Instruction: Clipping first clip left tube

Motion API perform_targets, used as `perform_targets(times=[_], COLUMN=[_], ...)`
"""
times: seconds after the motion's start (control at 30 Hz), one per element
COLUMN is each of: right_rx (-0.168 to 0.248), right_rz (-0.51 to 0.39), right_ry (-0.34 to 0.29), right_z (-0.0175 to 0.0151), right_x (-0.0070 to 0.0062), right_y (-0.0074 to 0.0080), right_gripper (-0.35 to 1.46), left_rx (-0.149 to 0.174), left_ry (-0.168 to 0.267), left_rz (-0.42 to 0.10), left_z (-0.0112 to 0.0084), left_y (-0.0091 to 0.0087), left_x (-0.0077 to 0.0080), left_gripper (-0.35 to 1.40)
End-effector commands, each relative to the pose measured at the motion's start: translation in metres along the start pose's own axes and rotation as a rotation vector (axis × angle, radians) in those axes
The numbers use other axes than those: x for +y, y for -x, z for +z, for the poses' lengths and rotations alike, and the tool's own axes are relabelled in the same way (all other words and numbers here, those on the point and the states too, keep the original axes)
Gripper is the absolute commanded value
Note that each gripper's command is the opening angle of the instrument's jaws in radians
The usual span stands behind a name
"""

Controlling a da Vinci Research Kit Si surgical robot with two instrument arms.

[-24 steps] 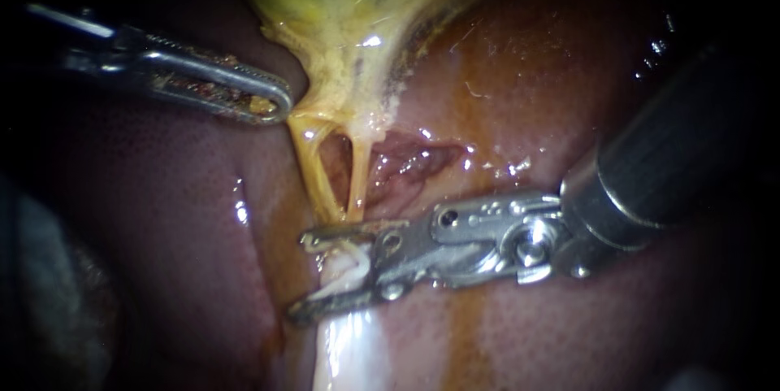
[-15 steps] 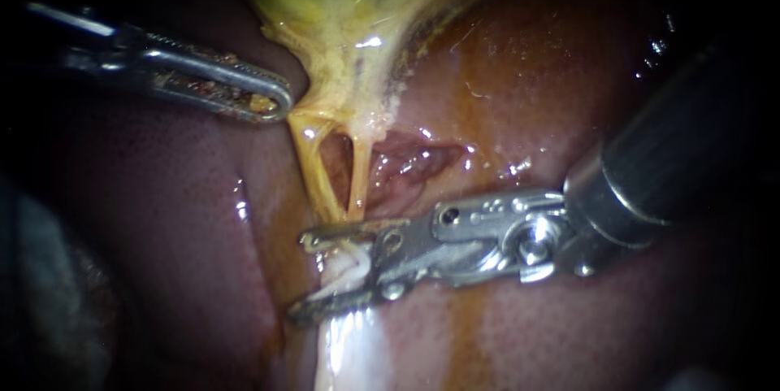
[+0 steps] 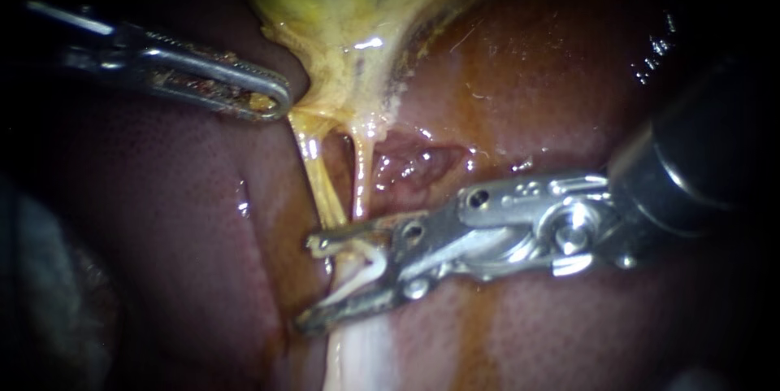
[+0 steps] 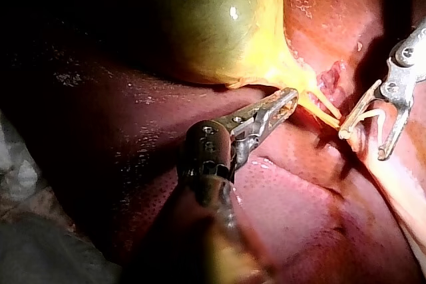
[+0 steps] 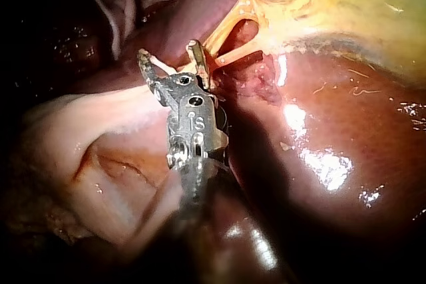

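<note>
Left tube (image 3: 322,188) taut under gallbladder (image 3: 357,33), which left instrument (image 3: 272,101) grips. Right instrument (image 3: 309,284) jaws spread, holding open clip (image 3: 370,265) at tube's foot. Seat tube alone, deep in clip, then squeeze.

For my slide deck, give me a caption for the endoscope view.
Left instrument grips the gallbladder while the right instrument holds a clip in its jaws at the base of two tubes.
</note>
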Motion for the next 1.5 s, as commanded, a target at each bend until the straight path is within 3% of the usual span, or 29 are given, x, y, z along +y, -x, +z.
perform_targets(times=[0.03, 0.5, 1.5], right_rx=[0.006, 0.025, 0.042], right_rz=[0.001, 0.007, 0.030], right_ry=[-0.003, -0.018, -0.008], right_z=[-0.0003, -0.0019, -0.0030], right_x=[0.0000, 0.0007, 0.0048], right_y=[-0.0001, 0.0004, 0.0021], right_gripper=[0.50, 0.50, 0.49], left_rx=[0.000, 0.000, -0.001], left_ry=[0.001, 0.001, 0.003], left_rz=[0.000, 0.000, 0.001], left_z=[0.0000, 0.0000, 0.0000], left_y=[0.0000, 0.0000, 0.0001], left_x=[0.0000, 0.0000, 0.0000], left_gripper=[-0.35, -0.35, -0.35])
